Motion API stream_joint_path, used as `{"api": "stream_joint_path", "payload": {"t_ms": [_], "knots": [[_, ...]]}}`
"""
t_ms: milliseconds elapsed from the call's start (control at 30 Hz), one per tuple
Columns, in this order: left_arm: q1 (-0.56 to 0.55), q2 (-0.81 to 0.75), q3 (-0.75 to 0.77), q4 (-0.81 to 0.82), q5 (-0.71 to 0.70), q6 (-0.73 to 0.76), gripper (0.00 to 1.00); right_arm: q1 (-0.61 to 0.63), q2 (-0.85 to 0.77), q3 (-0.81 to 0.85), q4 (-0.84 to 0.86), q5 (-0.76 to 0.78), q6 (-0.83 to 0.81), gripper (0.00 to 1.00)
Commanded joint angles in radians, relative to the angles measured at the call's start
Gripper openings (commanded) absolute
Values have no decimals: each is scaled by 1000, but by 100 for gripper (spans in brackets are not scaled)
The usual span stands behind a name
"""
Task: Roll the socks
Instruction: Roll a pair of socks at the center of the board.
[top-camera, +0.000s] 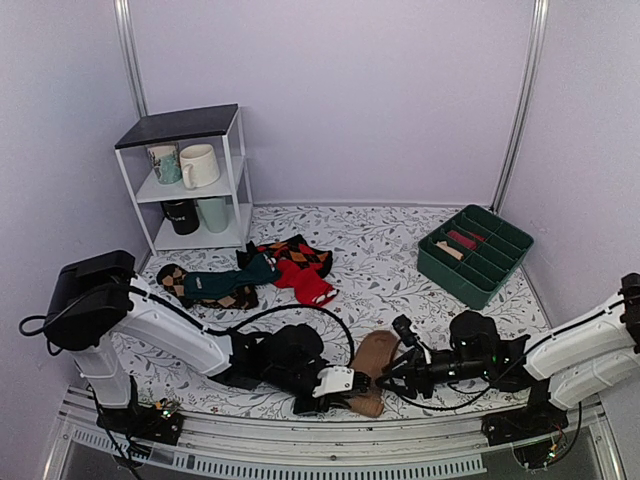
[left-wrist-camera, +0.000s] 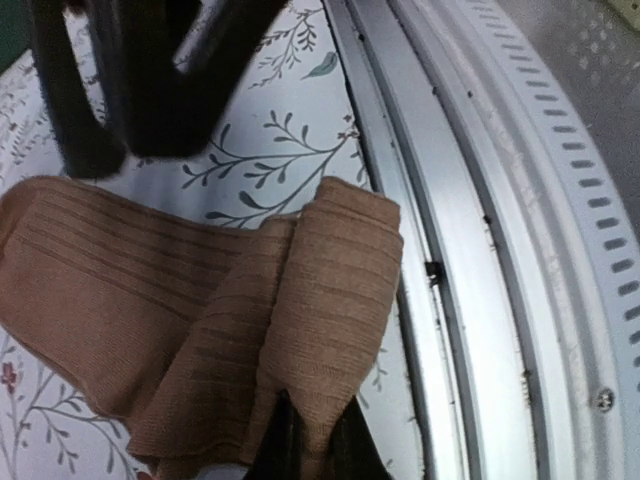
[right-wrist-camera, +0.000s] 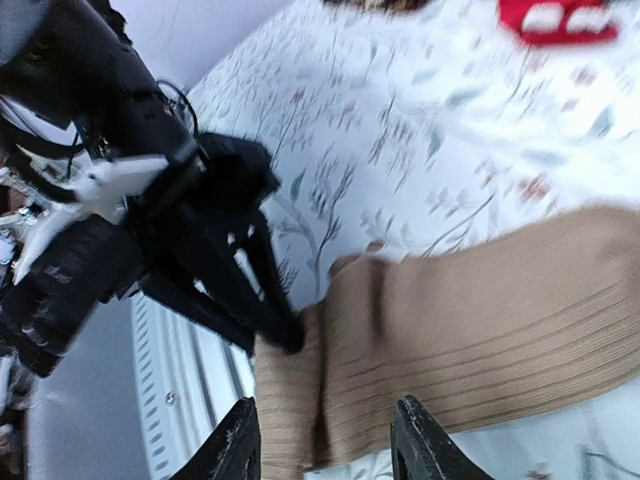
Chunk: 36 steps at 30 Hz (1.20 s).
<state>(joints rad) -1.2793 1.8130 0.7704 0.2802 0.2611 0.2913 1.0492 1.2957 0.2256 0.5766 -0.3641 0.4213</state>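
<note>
We see ribbed tan-brown knit socks (top-camera: 374, 355), long and narrow, at the near edge of the floral-printed surface (top-camera: 380, 260), one end folded into soft layers and pinched in our left hand (left-wrist-camera: 305, 450), our right hand (right-wrist-camera: 325, 440) with black fingers apart, fabric showing between them

Top view: bright, even diffuse light, faint lilac cast, soft shadows. Left wrist: tan ribbed knitted socks (left-wrist-camera: 200, 300) sharp, top edge defocused. Right wrist: motion blur throughout; red sock (right-wrist-camera: 560, 18) smeared.
</note>
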Motion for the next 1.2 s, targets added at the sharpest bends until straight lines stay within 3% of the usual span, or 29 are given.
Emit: {"api": "stream_joint_path", "payload": {"t_ms": [0, 200, 333, 600, 800, 867, 967, 1133, 1167], "knots": [[50, 43, 28, -243, 191, -158, 0, 79, -128, -85, 57, 289, -196, 47], [125, 102, 57, -292, 319, -223, 0, 300, -77, -65, 85, 486, -375, 47], [140, 141, 77, -315, 351, -231, 0, 394, 18, 1, 36, 576, -410, 48], [149, 179, 74, -319, 363, -228, 0, 439, 171, 83, 3, 617, -444, 48], [153, 178, 64, -313, 360, -227, 0, 461, 186, 90, -46, 609, -372, 42], [153, 184, 65, -312, 360, -227, 0, 466, 188, 90, -54, 607, -356, 35], [154, 189, 70, -312, 356, -225, 0, 466, 200, 98, -60, 603, -345, 17], [155, 165, 70, -284, 318, -231, 0, 466, 242, 103, -90, 603, -286, 5], [154, 143, 69, -270, 303, -233, 7, 466, 246, 101, -89, 605, -270, 4]]}}
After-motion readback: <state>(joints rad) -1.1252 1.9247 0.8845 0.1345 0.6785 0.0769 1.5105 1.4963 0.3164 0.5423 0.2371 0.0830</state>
